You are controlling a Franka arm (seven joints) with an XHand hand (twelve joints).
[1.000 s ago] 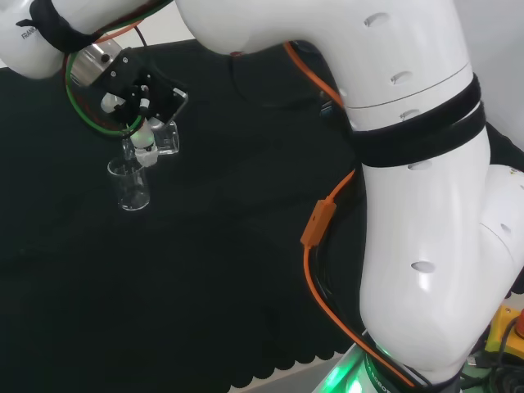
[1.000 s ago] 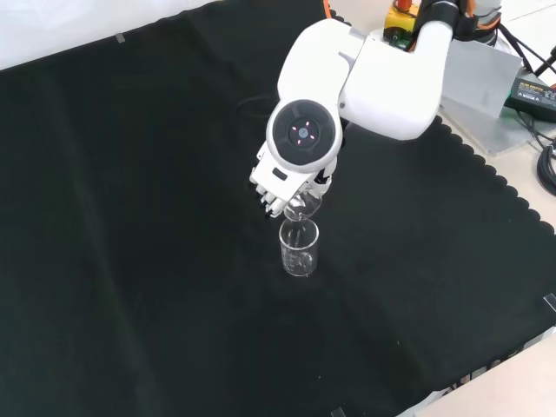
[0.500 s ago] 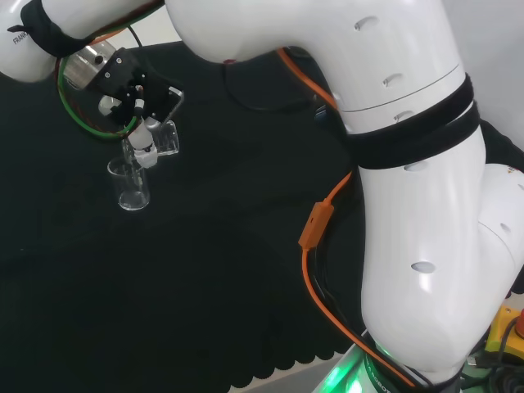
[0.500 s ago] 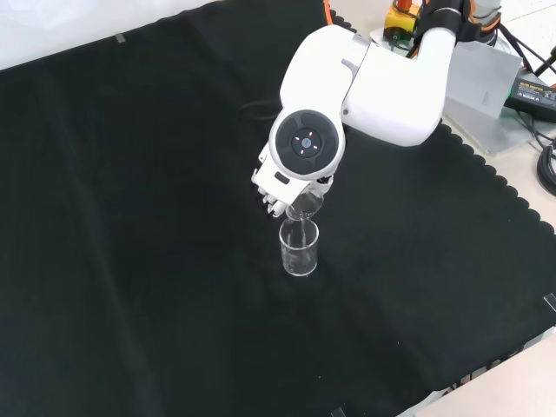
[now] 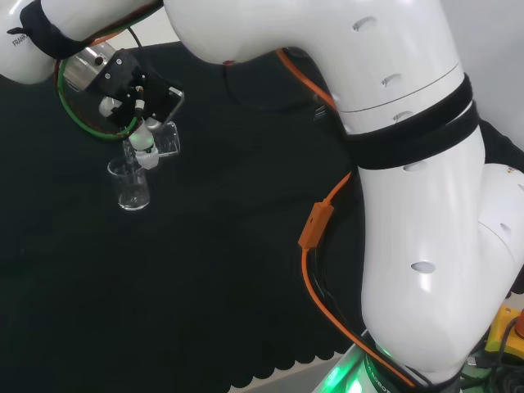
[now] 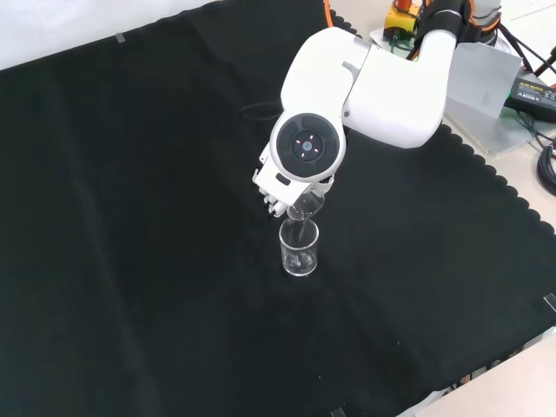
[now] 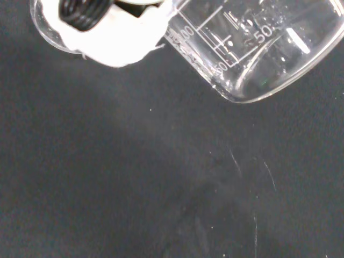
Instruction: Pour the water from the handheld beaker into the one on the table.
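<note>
- The handheld beaker (image 7: 252,48), closest to us in the wrist view, is clear glass with printed graduation marks; we see it tipped well over, with a white fingertip (image 7: 115,37) of the robot hand pressed against its wall.
- In the front view we find the robot hand (image 6: 280,193) just below the arm's round grey cap (image 6: 306,146), its fingers curled round the handheld beaker (image 6: 304,206), whose lip hangs right above the mouth of the beaker on the tabletop (image 6: 299,249).
- That second beaker stands upright on the black cloth (image 6: 130,217) near the middle of the tabletop.
- In the head view we see the same pair farther off at upper left: the robot hand (image 5: 135,102) holds the tilted beaker (image 5: 164,139) over the standing one (image 5: 131,184).
- We cannot tell how much water either vessel holds.
</note>
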